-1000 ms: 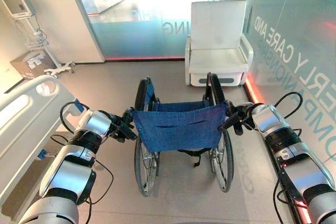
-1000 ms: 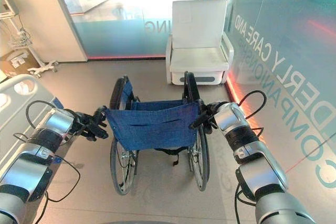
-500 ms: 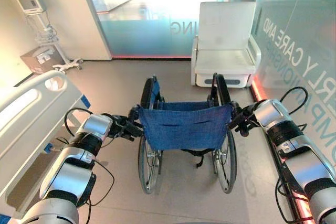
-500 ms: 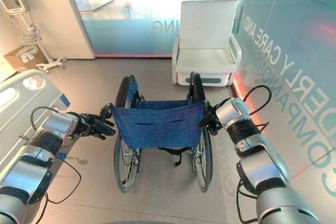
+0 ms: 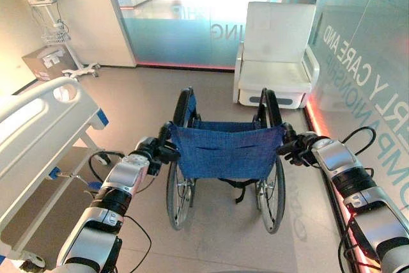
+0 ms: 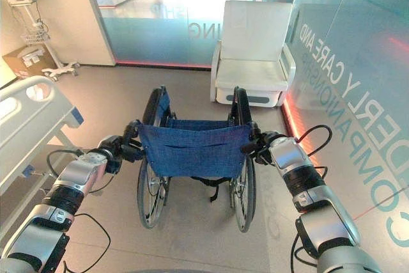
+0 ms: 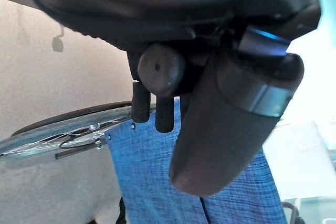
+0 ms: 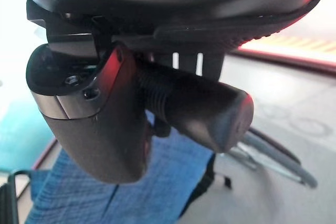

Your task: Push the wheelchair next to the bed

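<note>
Blue cloth backs the wheelchair (image 5: 223,155), which stands on the floor (image 5: 140,100) before me, with the bed (image 5: 38,126) to its left. My left robot hand (image 5: 155,152) is clenched round its left push handle (image 7: 160,69), my right robot hand (image 5: 298,148) round the right handle (image 8: 205,106). Beyond stands a white armchair (image 5: 276,55). Pale lettering runs along the glass wall (image 5: 370,49) at right.

Blue wheelchair (image 6: 193,151) gripped at both handles by left robot hand (image 6: 126,147) and right robot hand (image 6: 257,145); bed (image 6: 29,116) at left.
</note>
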Controlling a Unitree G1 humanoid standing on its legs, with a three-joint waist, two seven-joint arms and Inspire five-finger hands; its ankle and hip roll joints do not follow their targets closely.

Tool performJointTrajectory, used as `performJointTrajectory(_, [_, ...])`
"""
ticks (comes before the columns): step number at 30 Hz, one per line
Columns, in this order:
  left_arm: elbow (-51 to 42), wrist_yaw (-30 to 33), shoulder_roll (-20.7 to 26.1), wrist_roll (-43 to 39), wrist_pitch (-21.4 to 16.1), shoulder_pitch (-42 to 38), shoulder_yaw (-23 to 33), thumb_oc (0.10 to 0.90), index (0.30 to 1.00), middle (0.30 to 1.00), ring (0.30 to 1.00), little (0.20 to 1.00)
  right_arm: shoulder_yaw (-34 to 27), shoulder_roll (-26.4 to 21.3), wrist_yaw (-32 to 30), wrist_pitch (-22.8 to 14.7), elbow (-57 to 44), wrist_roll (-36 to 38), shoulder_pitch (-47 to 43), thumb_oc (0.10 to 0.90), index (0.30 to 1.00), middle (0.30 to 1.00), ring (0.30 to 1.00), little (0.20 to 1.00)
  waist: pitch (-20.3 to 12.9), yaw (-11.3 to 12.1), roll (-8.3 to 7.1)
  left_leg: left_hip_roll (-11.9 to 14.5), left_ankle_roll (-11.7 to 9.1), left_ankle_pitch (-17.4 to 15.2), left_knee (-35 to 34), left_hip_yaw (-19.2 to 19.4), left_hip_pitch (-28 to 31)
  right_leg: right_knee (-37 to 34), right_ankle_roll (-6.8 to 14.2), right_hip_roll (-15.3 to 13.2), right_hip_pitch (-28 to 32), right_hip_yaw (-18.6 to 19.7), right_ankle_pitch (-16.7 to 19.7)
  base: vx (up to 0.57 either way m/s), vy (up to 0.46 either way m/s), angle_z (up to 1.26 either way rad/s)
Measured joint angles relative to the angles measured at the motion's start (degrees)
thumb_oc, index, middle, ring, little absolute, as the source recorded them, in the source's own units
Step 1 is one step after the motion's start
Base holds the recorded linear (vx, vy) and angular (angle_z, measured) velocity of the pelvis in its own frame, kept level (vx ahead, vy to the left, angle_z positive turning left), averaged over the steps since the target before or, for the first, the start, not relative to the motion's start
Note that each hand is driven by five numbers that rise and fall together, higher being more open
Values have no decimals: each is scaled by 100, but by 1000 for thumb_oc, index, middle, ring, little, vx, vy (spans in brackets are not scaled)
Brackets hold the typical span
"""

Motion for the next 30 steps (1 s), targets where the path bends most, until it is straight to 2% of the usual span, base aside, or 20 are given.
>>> performJointTrajectory(4, [-130, 191, -288, -133, -242, 202, 147, 400, 300, 300, 300, 300, -177, 27, -380, -588, 5, -247, 270, 400, 300, 300, 300, 300, 63, 65, 72, -7, 0, 0, -4, -1, 4, -1, 29, -9, 10, -9, -19, 0, 0, 0])
performJointTrajectory(9, [-271, 346, -470, -165, -355, 270, 193, 400, 300, 300, 300, 300, -286, 17, -652, -1042, 58, -454, 343, 400, 300, 300, 300, 300, 154, 101, 191, -2, 6, 6, -11, -5, 1, -1, 30, -2, 16, -33, -20, 23, -1, 2])
performJointTrajectory(26, [117, 181, -460, -164, -337, -234, 183, 400, 300, 300, 300, 300, -120, 32, -471, -1079, 599, -726, -238, 400, 300, 300, 300, 300, 348, 87, 181, -54, 15, 0, -26, 10, 96, 59, 47, -90, 77, -127, -18, 56, 68, 0])
performJointTrajectory(28, [172, 146, -460, -165, -337, -330, 177, 400, 300, 300, 300, 300, -115, 24, -453, -1078, 674, -828, -324, 400, 300, 300, 300, 300, 444, 79, 152, -83, 47, -22, -24, 15, 109, 332, 89, -146, -27, -168, -99, 61, 105, -2])
performJointTrajectory(29, [175, 143, -460, -169, -337, -370, 177, 400, 300, 300, 300, 300, -115, 19, -435, -1077, 718, -876, -394, 400, 300, 300, 300, 300, 497, 75, 214, -70, 74, -19, -6, 25, 123, 599, 99, -193, -129, -195, -183, 61, 26, -9])
performJointTrajectory(30, [190, 141, -461, -174, -343, -442, 158, 400, 300, 300, 300, 300, -116, -4, -422, -1078, 776, -876, -487, 400, 300, 300, 300, 300, 608, 72, 155, -131, 130, -95, 60, 62, 86, 1186, 149, -351, -418, -296, -370, 116, -14, -13])
